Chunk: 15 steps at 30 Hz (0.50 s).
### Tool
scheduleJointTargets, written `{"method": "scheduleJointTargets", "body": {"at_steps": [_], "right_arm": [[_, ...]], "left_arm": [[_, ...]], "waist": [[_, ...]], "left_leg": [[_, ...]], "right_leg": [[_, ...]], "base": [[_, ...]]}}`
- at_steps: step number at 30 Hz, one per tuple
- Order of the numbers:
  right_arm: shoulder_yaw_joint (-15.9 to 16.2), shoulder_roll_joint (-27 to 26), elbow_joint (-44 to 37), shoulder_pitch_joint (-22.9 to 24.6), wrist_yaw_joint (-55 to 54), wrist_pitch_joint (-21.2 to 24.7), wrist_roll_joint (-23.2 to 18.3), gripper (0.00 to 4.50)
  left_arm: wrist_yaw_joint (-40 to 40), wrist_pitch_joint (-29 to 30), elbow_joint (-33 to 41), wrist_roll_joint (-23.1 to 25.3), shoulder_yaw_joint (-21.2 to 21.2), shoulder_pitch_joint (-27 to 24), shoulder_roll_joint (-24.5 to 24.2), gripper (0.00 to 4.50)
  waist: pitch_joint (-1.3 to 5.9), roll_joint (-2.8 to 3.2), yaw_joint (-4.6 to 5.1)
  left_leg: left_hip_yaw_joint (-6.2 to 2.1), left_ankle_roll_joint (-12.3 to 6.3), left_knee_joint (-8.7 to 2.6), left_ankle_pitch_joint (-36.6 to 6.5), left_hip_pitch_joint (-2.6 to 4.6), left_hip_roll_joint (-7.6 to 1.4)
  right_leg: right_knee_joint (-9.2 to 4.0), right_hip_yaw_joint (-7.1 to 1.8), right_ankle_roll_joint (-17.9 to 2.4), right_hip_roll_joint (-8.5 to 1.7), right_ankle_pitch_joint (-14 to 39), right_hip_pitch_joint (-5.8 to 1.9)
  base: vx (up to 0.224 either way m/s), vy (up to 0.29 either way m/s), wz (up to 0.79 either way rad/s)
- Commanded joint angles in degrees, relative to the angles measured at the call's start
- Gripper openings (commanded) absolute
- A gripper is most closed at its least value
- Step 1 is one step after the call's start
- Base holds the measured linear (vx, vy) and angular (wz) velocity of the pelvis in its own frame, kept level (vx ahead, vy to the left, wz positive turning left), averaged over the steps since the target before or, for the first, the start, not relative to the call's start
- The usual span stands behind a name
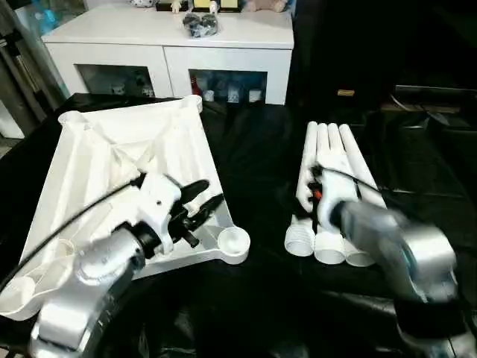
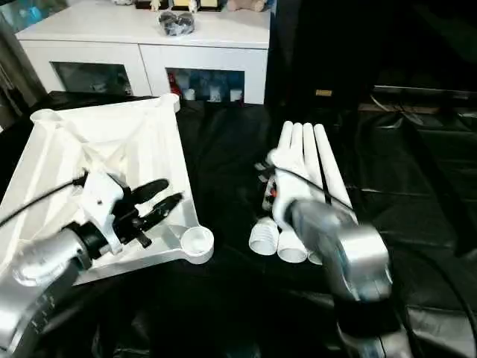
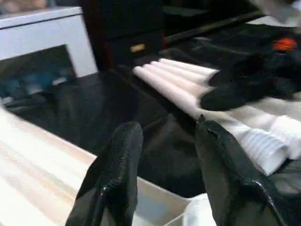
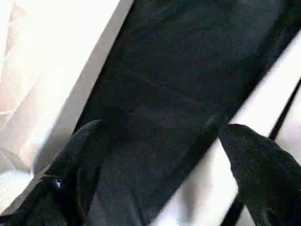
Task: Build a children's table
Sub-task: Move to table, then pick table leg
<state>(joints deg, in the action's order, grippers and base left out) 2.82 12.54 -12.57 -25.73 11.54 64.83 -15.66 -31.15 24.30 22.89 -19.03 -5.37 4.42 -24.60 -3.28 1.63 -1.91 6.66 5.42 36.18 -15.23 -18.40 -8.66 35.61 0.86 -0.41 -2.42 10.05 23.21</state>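
The white tabletop lies upside down at the left, its ribbed underside up and a round corner socket at its near right corner. My left gripper hovers over that near right edge, open, with nothing between its fingers. Several white tubular legs lie side by side on the right, their threaded ends towards me. My right gripper is low over the legs near those ends. In the right wrist view it stands wide open over black cloth, with a leg beside one finger.
A black cloth covers the work surface. A white glass-door cabinet stands behind it, with a dark object on top. Between the tabletop and the legs runs a strip of bare cloth.
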Motion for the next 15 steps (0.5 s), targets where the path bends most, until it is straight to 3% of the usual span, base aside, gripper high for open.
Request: {"method": "scheduleJointTargets", "body": {"at_steps": [1,3,5,8,15], "right_arm": [[0.3,0.0,2.0,-1.8,-1.6,3.1,1.1,4.49],[0.1,-0.2,2.6,-2.7,-2.3,4.2,1.5,4.50],[-0.1,-0.3,3.3,-3.6,-3.5,6.3,2.2,4.50],[-0.7,-0.7,4.9,-4.2,-4.2,7.9,2.4,4.50],[-2.4,-2.4,11.9,-6.0,-6.8,9.0,4.1,4.50]], "left_arm": [[-1.9,0.9,1.3,-0.3,-0.3,0.3,-1.5,2.50],[-2.5,1.1,1.6,-0.3,-0.6,0.4,-2.0,2.67],[-2.8,1.3,1.8,0.0,-0.9,0.3,-2.4,2.86],[-3.6,2.5,2.2,-0.1,-1.3,0.1,-3.3,3.03],[-8.2,4.4,3.5,-1.8,-2.9,-0.7,-6.5,3.03]], "waist": [[3.14,0.07,-0.21],[3.51,0.00,-0.24],[3.66,0.14,-0.27],[3.68,-0.05,-0.36],[3.11,0.06,-0.26]], "left_leg": [[0.17,1.57,-4.78,-3.9,-1.16,-1.79],[0.23,1.91,-4.63,-0.3,-1.60,-1.76],[0.32,2.20,-4.44,1.9,-1.69,-1.76],[0.41,2.20,-4.39,3.0,-2.02,-1.70],[0.53,3.18,-4.93,-3.9,-1.80,-1.79]], "right_leg": [[-4.27,-2.42,-8.8,-3.40,16.4,-2.53],[-3.53,-2.26,-10.0,-3.38,10.5,-3.10],[-3.23,-2.19,-10.5,-3.28,6.7,-3.19],[-2.99,-2.21,-11.0,-3.35,4.1,-3.53],[-3.84,-2.32,-9.5,-3.58,15.3,-3.00]], "base": [[0.000,0.000,0.00],[0.000,0.000,0.00],[0.000,0.000,0.00],[0.000,0.000,0.00],[0.000,0.000,0.00]]}}
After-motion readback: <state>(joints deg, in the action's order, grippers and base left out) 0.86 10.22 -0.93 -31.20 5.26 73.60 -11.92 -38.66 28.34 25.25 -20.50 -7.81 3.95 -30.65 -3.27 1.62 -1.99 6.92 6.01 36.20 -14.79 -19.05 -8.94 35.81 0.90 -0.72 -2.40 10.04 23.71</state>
